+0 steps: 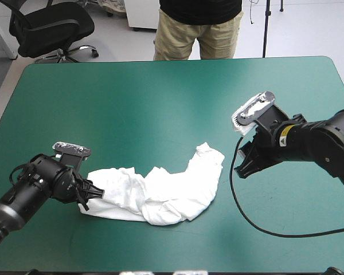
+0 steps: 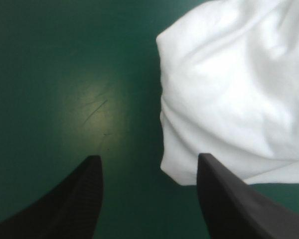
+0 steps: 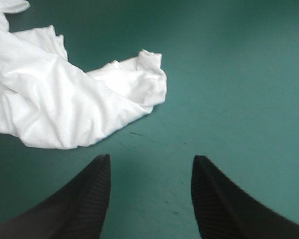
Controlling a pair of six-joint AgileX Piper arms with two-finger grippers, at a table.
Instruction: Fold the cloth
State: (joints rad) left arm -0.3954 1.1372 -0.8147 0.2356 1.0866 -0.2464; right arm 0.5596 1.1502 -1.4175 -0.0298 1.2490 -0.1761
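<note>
T-shirt [image 1: 160,195] off table [image 1: 160,86] edges, between left hand [image 1: 89,196], right hand [image 1: 241,171], both spread

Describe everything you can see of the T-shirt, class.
The T-shirt is white, soft-looking cloth, crumpled into a long creased heap, not folded. It lies on the teal-green cover toward the near edge, bending toward the far edge at its right end. No sleeve or collar can be made out clearly. The open left gripper stands at its left end, one finger in front of the cloth's edge; contact cannot be told. The open right gripper is apart from its right end.
</note>
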